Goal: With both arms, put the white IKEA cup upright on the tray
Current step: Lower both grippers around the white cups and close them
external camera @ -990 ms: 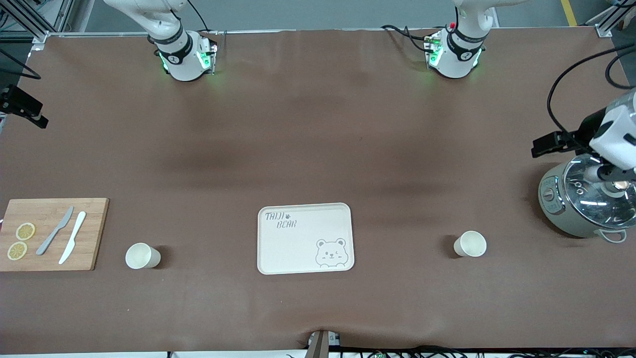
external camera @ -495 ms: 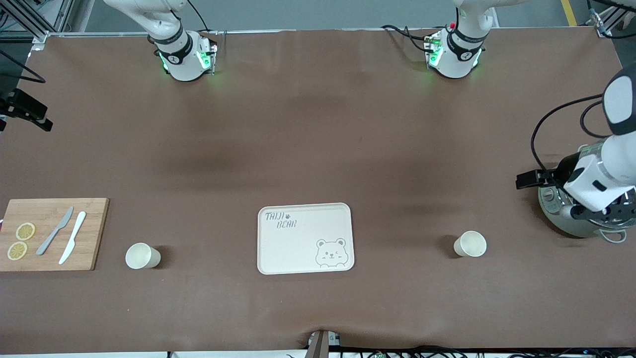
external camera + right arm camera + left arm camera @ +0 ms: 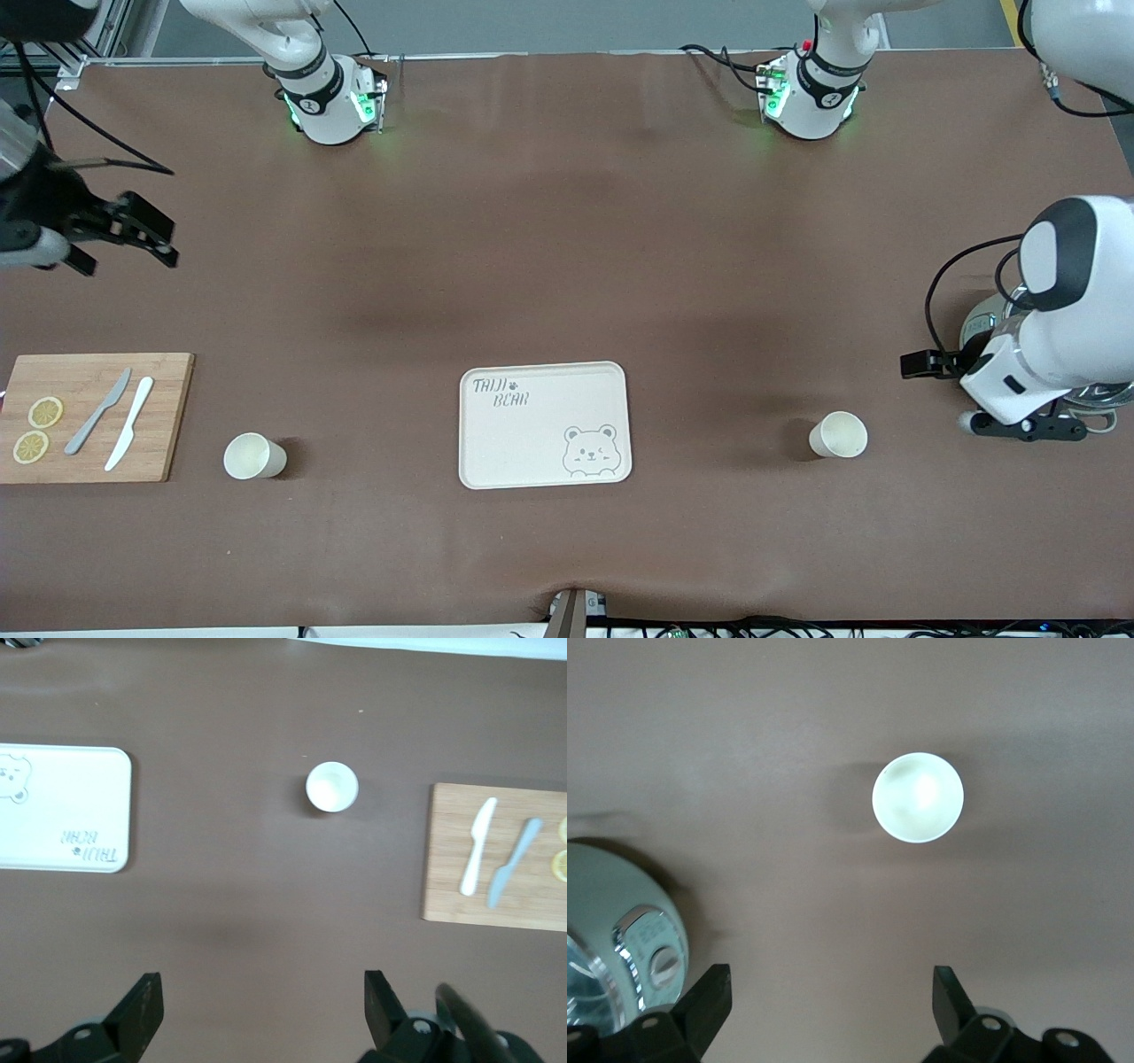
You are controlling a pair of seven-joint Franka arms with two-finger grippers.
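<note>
Two white cups stand upright, mouths up, on the table (image 3: 567, 221), one (image 3: 838, 434) toward the left arm's end, the other (image 3: 253, 455) toward the right arm's end beside the cutting board (image 3: 93, 416). The tray (image 3: 543, 424) lies between them, long axis along the table. The left gripper (image 3: 828, 1005) and right gripper (image 3: 257, 1010) hover, fingers wide open, holding nothing

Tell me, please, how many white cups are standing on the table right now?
2. One white cup stands between the wooden cutting board and the tray, toward the right arm's end. The other cup stands between the tray and the pot, toward the left arm's end. None looks hidden.
</note>
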